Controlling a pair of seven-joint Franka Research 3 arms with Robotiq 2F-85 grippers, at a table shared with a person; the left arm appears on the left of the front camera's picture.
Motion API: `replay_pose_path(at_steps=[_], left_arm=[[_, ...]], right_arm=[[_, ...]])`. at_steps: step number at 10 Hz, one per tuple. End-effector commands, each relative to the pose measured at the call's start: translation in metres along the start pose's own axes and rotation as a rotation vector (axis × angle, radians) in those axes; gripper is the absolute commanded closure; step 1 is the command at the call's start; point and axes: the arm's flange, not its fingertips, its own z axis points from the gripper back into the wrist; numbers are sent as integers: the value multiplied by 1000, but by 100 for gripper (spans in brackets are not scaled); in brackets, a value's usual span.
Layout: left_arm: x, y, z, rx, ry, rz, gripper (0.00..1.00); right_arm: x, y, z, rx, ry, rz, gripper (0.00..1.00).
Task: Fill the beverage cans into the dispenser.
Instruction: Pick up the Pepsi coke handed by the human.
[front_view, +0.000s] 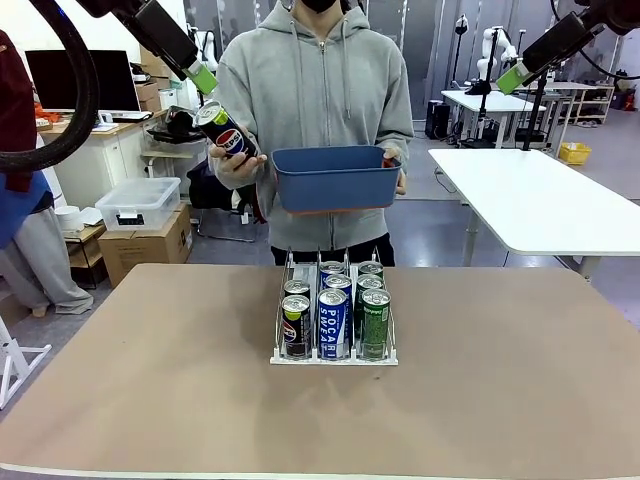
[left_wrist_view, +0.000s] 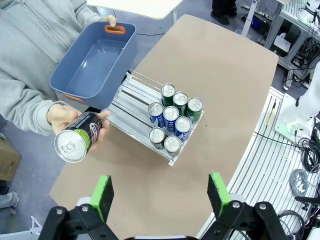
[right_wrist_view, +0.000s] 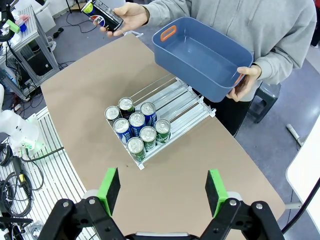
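The dispenser (front_view: 333, 358) sits mid-table with several beverage cans (front_view: 332, 320) standing upright at its front: black, blue-and-white and green. The person across the table holds out a black Pepsi can (front_view: 225, 130) in one hand and an empty blue bin (front_view: 335, 178) in the other. My left gripper (front_view: 203, 78) hangs open high up, just above and left of that can. In the left wrist view the Pepsi can (left_wrist_view: 77, 140) lies beyond my open left gripper (left_wrist_view: 160, 195), beside the dispenser (left_wrist_view: 132, 97). My right gripper (front_view: 512, 78) is raised at the top right, open and empty; the right wrist view has the dispenser beyond my right gripper (right_wrist_view: 162, 185).
The brown tabletop (front_view: 150, 380) is bare around the rack. The person in a grey hoodie (front_view: 320, 90) stands at the far edge. A white table (front_view: 545, 200) stands at the back right; boxes and a clear tub (front_view: 138, 205) sit on the floor at the back left.
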Motion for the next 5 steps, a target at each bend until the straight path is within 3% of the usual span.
replay_pose_path(at_steps=[1,5], left_arm=[[-1,2,0,-5,-1,-9,0],[-1,2,0,-5,-1,-9,0]], right_arm=[[-1,0,1,7,5,0,9],[-1,0,1,7,5,0,9]])
